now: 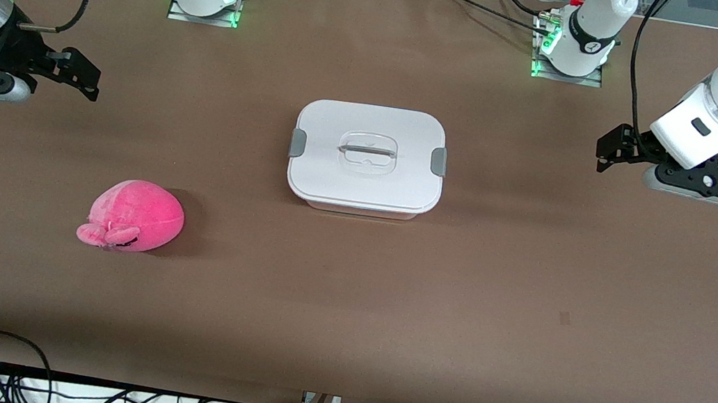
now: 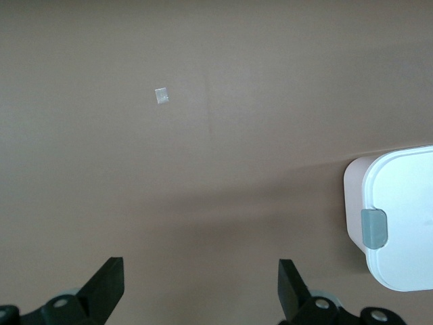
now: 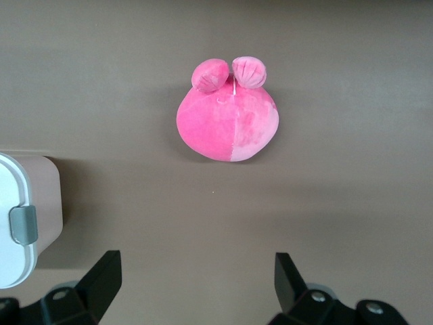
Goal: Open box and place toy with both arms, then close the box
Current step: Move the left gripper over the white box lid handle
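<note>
Lidded box (image 1: 368,158) at table centre, side clips (image 1: 297,143) latched; plush toy (image 1: 134,215) at its 8 o'clock. Right gripper (image 1: 78,74) and left gripper (image 1: 609,149) hover wide-open. Advisable: release both clips together before lifting the lid.

We see the pink toy (image 3: 227,118) on the brown table (image 3: 338,203), the box (image 3: 20,217) at the frame's edge, and the right gripper's (image 3: 196,288) fingers spread wide.
</note>
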Motion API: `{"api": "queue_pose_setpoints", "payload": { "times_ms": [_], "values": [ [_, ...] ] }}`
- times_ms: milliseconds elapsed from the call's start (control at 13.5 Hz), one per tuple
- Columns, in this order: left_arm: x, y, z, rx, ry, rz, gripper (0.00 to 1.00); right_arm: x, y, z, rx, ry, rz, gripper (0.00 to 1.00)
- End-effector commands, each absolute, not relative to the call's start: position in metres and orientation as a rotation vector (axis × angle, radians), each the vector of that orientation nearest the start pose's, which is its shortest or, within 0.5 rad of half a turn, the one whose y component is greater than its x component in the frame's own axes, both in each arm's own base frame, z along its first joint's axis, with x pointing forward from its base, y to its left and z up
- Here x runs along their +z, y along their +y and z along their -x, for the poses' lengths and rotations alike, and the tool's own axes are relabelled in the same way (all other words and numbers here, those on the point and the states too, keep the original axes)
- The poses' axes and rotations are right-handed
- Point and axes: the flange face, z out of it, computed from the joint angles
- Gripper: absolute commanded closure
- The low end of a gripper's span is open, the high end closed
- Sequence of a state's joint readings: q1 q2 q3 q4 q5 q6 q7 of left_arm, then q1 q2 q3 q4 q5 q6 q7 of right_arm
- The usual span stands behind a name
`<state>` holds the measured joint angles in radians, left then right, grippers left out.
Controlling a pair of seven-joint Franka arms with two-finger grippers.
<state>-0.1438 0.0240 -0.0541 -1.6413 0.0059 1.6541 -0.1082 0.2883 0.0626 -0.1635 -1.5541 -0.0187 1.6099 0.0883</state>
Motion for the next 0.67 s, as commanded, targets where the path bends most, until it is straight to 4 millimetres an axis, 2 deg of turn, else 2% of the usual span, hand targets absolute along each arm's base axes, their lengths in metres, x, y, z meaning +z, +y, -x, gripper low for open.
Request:
{"api": "queue_pose_setpoints", "payload": {
  "times_ms": [0,593],
  "values": [
    [0.5923,-0.1126,-0.5579,0.018,0.144,3.151,0.0,0.6044,0.0663,-0.5759,-0.012,-0.059,3.19,0.0],
    [0.5907,-0.1122,-0.5582,0.027,0.142,3.138,0.0,0.607,0.0757,-0.5771,-0.048,-0.072,3.183,0.0]
  ]
}}
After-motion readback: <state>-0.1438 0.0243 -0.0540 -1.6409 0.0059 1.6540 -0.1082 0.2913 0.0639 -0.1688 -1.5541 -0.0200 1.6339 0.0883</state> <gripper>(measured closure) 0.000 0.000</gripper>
